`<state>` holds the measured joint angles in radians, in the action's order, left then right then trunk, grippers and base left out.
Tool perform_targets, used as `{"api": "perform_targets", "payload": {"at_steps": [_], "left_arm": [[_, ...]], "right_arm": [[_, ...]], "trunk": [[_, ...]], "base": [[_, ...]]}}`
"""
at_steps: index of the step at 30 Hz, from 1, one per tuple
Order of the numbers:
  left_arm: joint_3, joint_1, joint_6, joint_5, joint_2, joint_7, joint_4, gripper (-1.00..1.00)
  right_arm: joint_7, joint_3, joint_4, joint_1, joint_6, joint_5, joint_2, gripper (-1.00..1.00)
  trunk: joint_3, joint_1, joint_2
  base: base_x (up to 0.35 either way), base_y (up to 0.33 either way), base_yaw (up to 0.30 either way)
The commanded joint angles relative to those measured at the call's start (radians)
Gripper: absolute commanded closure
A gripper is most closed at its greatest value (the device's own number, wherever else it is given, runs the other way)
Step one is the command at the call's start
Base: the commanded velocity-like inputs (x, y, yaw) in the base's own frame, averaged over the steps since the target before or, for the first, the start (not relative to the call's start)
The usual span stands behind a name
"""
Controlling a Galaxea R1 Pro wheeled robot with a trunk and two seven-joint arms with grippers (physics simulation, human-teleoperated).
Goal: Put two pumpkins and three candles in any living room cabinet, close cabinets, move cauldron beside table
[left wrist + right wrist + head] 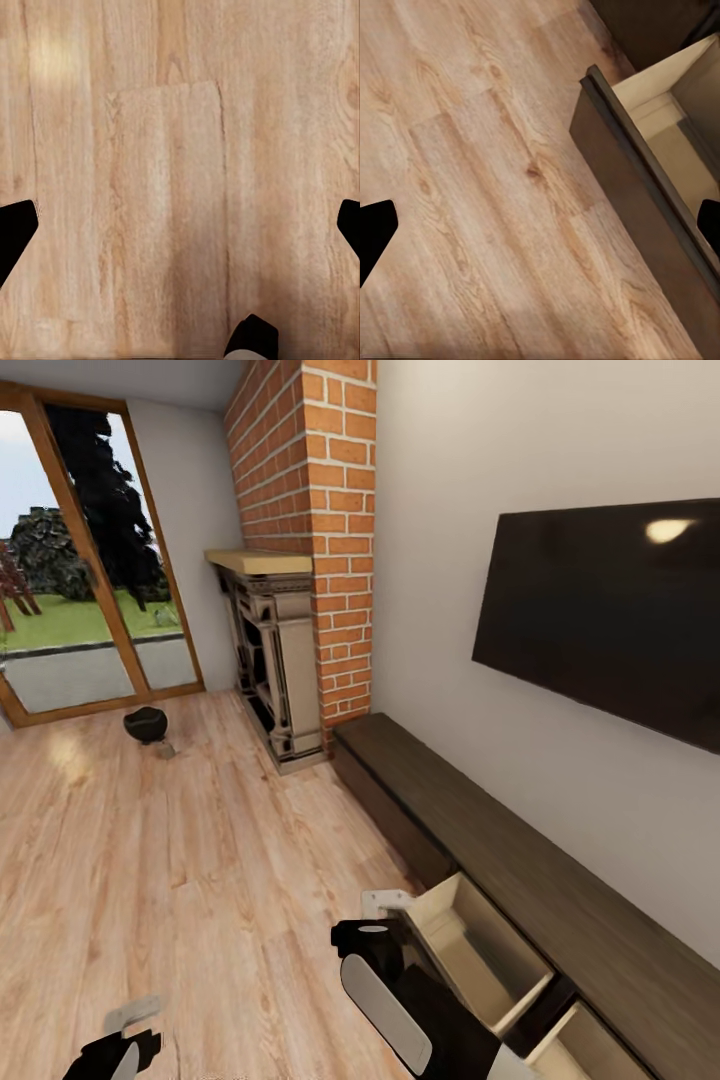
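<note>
Right hand spread wide beside the cabinet, which runs along the wall.

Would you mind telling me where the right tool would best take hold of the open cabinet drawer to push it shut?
Probably the dark front panel of the open drawer, approached from the floor side. The panel stands out from the cabinet as a broad flat face, so the right tool could press its outer face or grip its top edge.
</note>
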<state>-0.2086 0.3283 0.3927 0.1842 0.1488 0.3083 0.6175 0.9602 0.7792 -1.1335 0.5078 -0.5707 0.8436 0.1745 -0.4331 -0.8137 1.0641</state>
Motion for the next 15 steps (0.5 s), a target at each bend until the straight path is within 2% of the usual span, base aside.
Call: {"api": "perform_targets", "payload": {"at_steps": [1, 8, 12, 15], "left_arm": [[0.001, 0.0, 0.0, 0.0, 0.0, 0.0, 0.0, -1.0], [0.0, 0.0, 0.0, 0.0, 0.001, 0.0, -0.001, -1.0], [0.0, 0.0, 0.0, 0.0, 0.001, 0.0, -0.001, -1.0], [0.0, 0.0, 0.0, 0.0, 0.001, 0.0, -0.001, -1.0]], "right_arm": [[0.0, 0.0, 0.0, 0.0, 0.0, 0.0, 0.0, -1.0], [0.0, 0.004, 0.001, 0.0, 0.001, 0.0, 0.0, -1.0], [0.0, 0.042, 0.001, 0.0, 0.004, -0.001, 0.0, -1.0], [0.0, 0.054, 0.001, 0.0, 0.006, -0.001, 0.0, -1.0]], "trunk": [[0.0, 0.0, 0.0], [0.002, 0.0, 0.0], [0.005, 0.0, 0.0], [0.007, 0.0, 0.0]], "base": [[0.0, 0.0, 0.282], [0.0, 0.0, 0.282], [0.0, 0.0, 0.279], [0.0, 0.0, 0.273]]}}
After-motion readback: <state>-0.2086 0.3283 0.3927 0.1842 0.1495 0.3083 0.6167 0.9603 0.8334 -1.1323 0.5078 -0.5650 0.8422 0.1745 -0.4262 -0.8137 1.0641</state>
